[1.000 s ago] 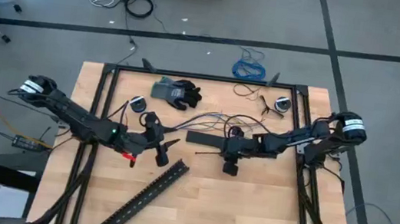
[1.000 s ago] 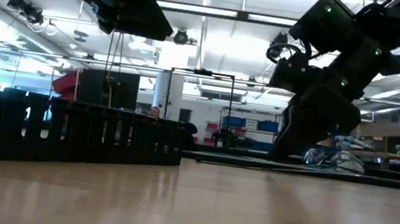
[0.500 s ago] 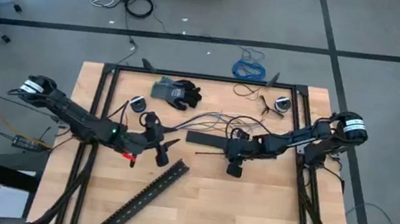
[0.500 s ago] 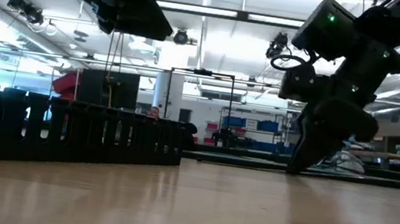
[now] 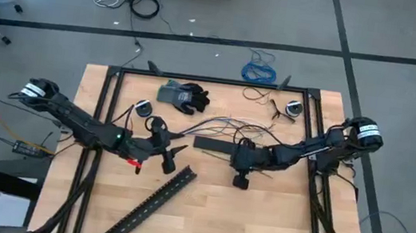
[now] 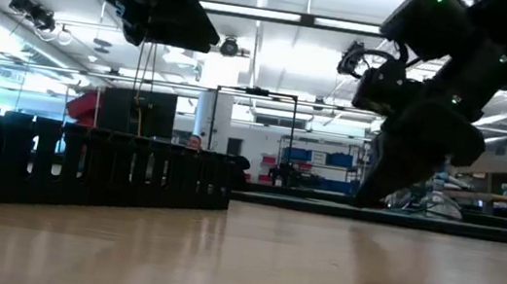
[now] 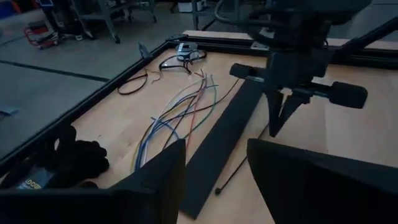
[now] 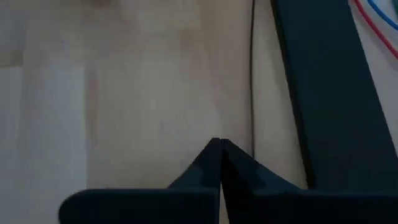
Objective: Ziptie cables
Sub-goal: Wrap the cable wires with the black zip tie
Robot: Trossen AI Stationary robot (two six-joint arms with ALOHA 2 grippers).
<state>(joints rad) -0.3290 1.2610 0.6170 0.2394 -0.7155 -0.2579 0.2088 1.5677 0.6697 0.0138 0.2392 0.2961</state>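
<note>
The cables (image 5: 215, 123), thin loose wires in blue, red, green and grey, lie fanned out on the wood (image 7: 180, 112) beside a flat black strip (image 5: 216, 144). A thin black zip tie (image 7: 239, 168) lies on the table along the strip's near side. My right gripper (image 7: 277, 121) is shut and points down, with its tips (image 8: 219, 149) just beside the zip tie (image 8: 252, 74). My left gripper (image 5: 168, 158) hangs open over the table, left of the strip, with nothing between its fingers (image 7: 214, 180). My right gripper's shut fingertips (image 8: 211, 155) come down from above right next to the zip tie. I cannot tell whether they touch the zip tie or the table.
A slotted black cable duct (image 5: 152, 204) lies slantwise near the front left. A dark glove (image 5: 184, 96) and two small round parts (image 5: 142, 108) (image 5: 294, 108) sit toward the far edge. Black frame rails (image 5: 213, 79) border the table.
My right gripper has shifted a little toward the table's near edge and tipped somewhat, staying shut.
</note>
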